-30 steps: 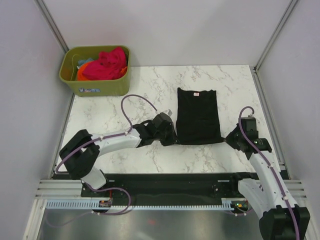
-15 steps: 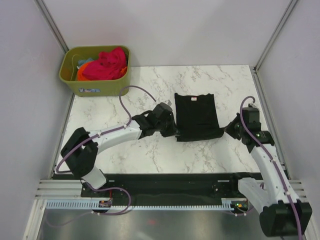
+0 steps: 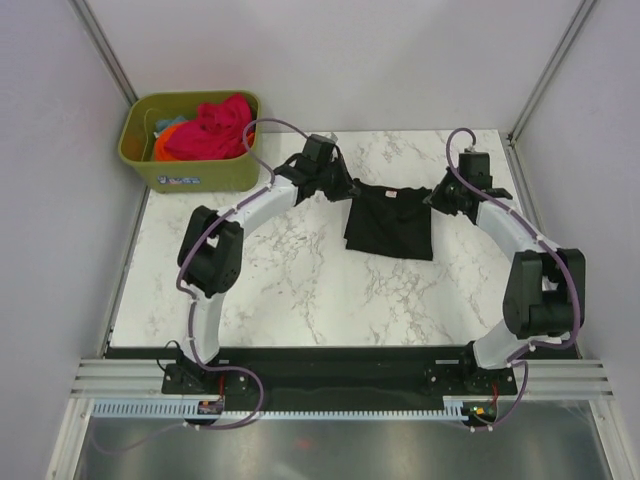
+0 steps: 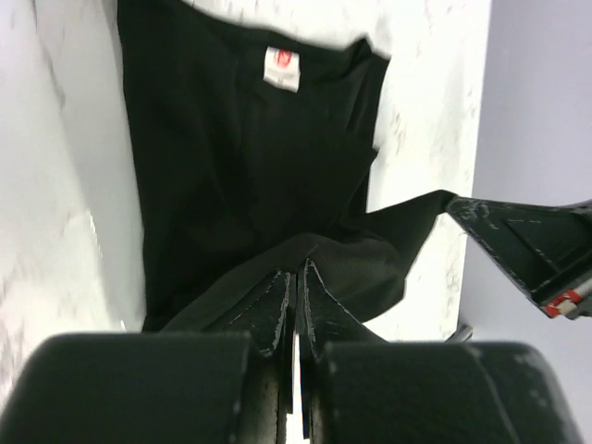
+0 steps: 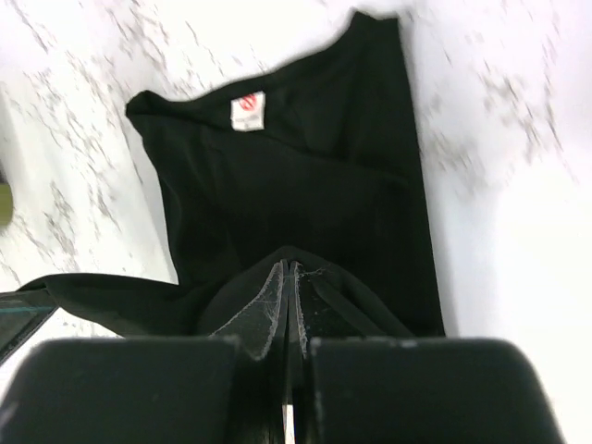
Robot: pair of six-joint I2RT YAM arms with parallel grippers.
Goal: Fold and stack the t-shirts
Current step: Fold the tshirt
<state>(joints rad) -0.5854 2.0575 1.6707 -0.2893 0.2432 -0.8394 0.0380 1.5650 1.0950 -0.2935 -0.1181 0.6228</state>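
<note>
At 10 o'clock on the white marble table stands the olive-green plastic bin. We see it heaped with loose cloth: a bright pink-red t-shirt on top and an orange one at its 8 o'clock side. Neither is folded, so we judge that most of the task lies ahead.

Moving right, the left tool has its fingers pressed together on a ridge of black fabric. It sits at the 10 o'clock corner of the plain black cloth t-shirt. That shirt lies on the table toward 2 o'clock of the table's middle. As far as we can tell it is already narrowed into a strip, with its small white-and-red neck label showing at the shirt's 12 o'clock end.

Further right, the right tool is likewise clamped on a pinch of the same black fabric, at the shirt's 2 o'clock corner. We judge the step in hand to be the crosswise fold, hem brought to the collar. That fold is not yet laid flat, and we see no finished shirt set aside to start a stack.
</note>
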